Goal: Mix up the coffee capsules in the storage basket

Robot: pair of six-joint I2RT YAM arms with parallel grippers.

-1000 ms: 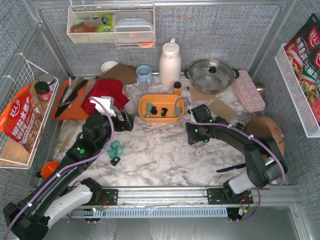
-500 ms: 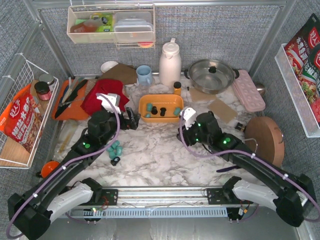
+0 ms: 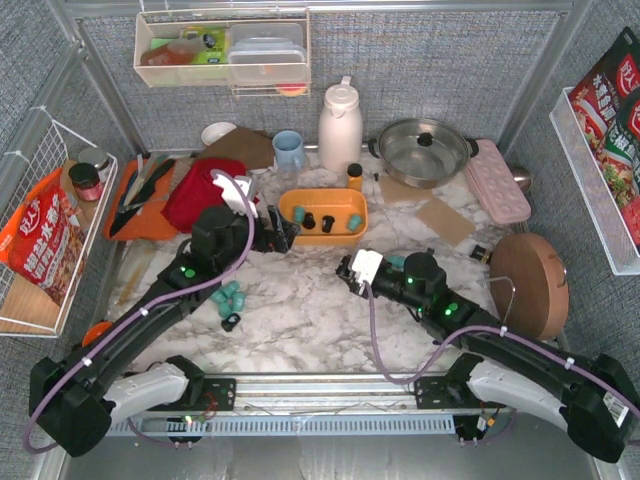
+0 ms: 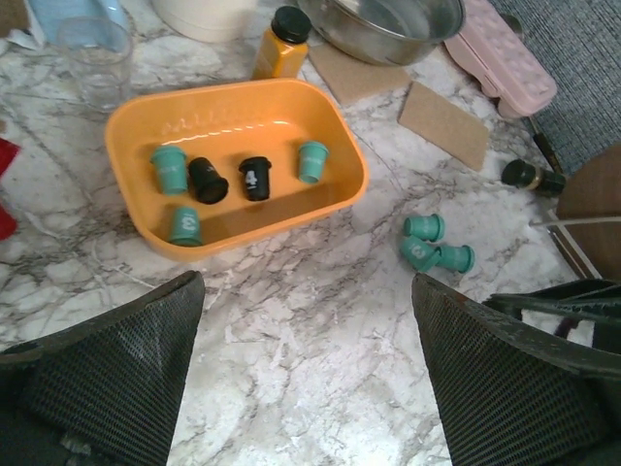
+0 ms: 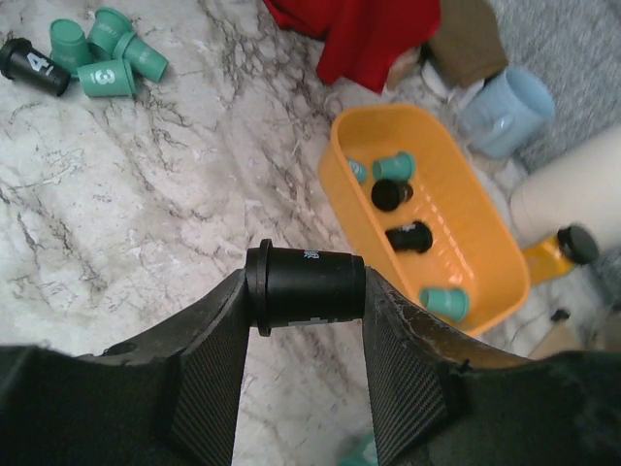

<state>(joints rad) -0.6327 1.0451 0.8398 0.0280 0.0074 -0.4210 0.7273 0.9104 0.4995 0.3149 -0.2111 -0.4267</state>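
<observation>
The orange storage basket (image 3: 322,193) stands mid-table and holds three teal capsules (image 4: 169,168) and two black ones (image 4: 208,180). My right gripper (image 3: 346,268) is just in front of the basket's right end, shut on a black capsule (image 5: 309,287) held sideways above the marble. My left gripper (image 3: 284,238) is open and empty at the basket's front left corner; its jaws stand wide apart over bare marble (image 4: 306,388). Four teal capsules (image 3: 230,296) and a black one (image 3: 230,322) lie on the table to the left. More teal capsules (image 4: 432,248) lie right of the basket.
Behind the basket (image 4: 252,116) stand a small orange bottle (image 3: 354,176), a blue cup (image 3: 288,149), a white jug (image 3: 339,125) and a steel pot (image 3: 424,150). A red cloth (image 3: 205,190) and an orange cutting board (image 3: 135,215) lie at the left, a wooden round (image 3: 530,280) at the right.
My right gripper has swung from the basket's right end up and to the left, carrying the black capsule. My left gripper has moved right, closer to the basket's front left corner.
</observation>
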